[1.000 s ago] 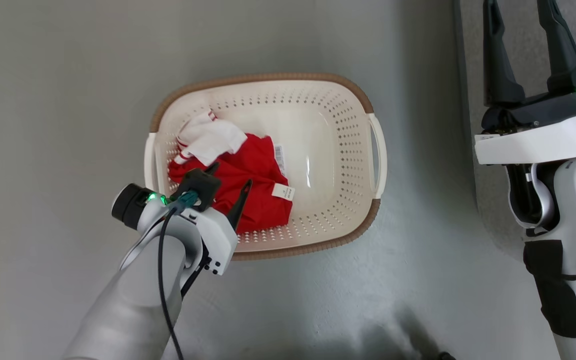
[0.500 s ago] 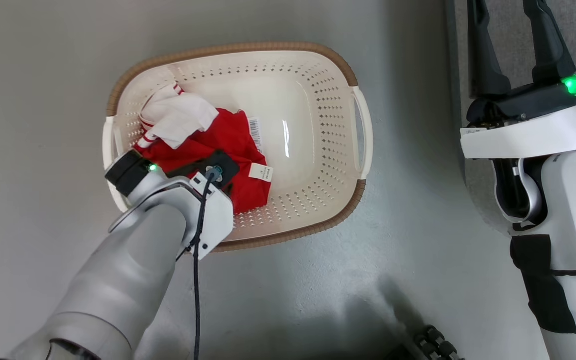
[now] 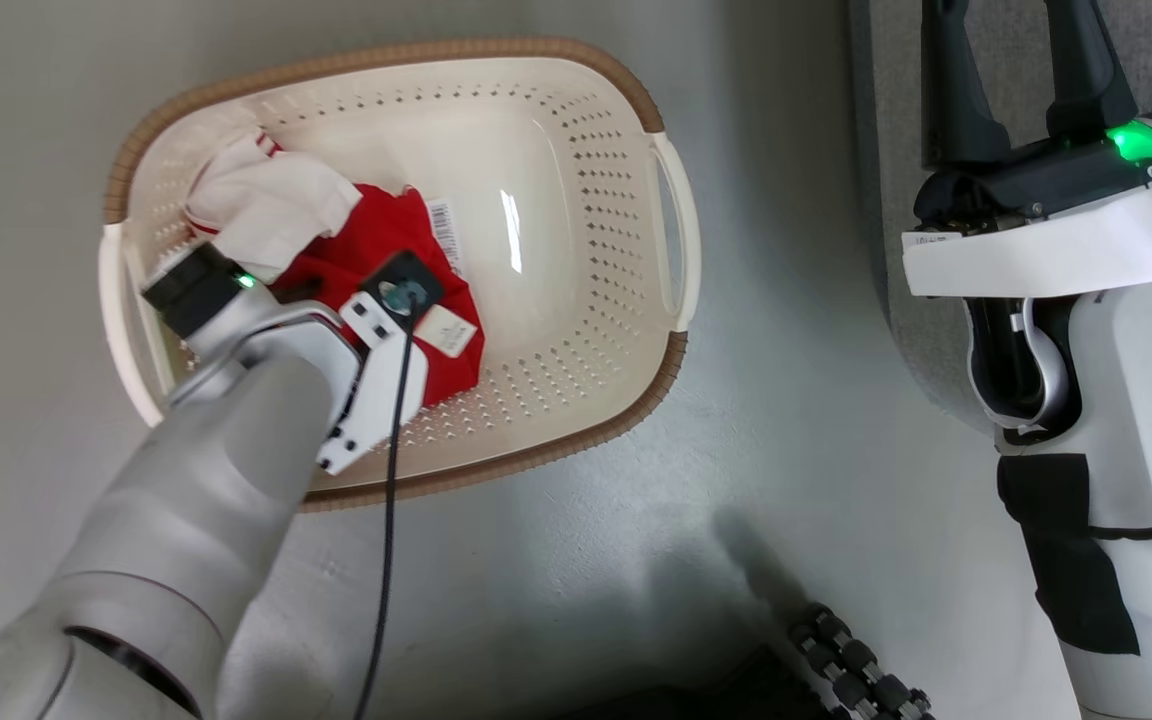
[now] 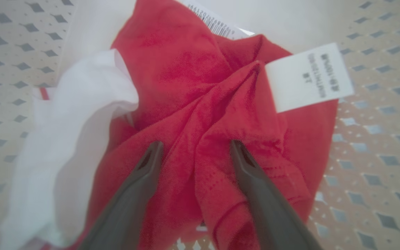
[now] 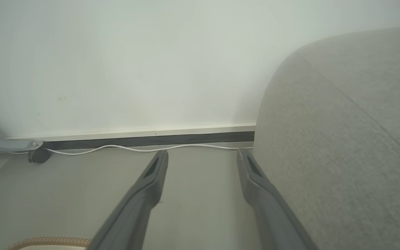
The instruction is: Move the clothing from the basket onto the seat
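The clothing (image 3: 376,235), a crumpled red garment with a white fabric part (image 3: 271,205) folded over its 10 o'clock side, is seen lying in the cream perforated laundry basket (image 3: 586,190), bunched toward the basket's 9 o'clock end in the head view. The basket is set on the grey floor (image 3: 786,420) and is edged with a brown woven-look rim (image 3: 386,52). A white sewn tag (image 3: 448,330) is shown at the heap's 4 o'clock edge, and a barcode sticker (image 3: 443,230) is partly covered by the red cloth at its 1 o'clock edge. The left jaws are lowered into the basket over the heap and are spread wide, with nothing gripped; in the left wrist view the two dark fingers (image 4: 141,180) are pointed at the red fabric (image 4: 193,90) with a raised fold between their tips, though whether the tips are touching the cloth cannot be told. The tag (image 4: 309,76) is seen there at 2 o'clock. The right jaws are held wide open and empty, their fingers (image 3: 946,90) raised at 2 o'clock of the head view beside the grey sofa (image 3: 886,150), well apart from the basket. In the right wrist view the sofa's rounded edge (image 5: 342,139) is shown at 3 o'clock, and a white cable (image 5: 116,148) is laid along the skirting at the wall's foot
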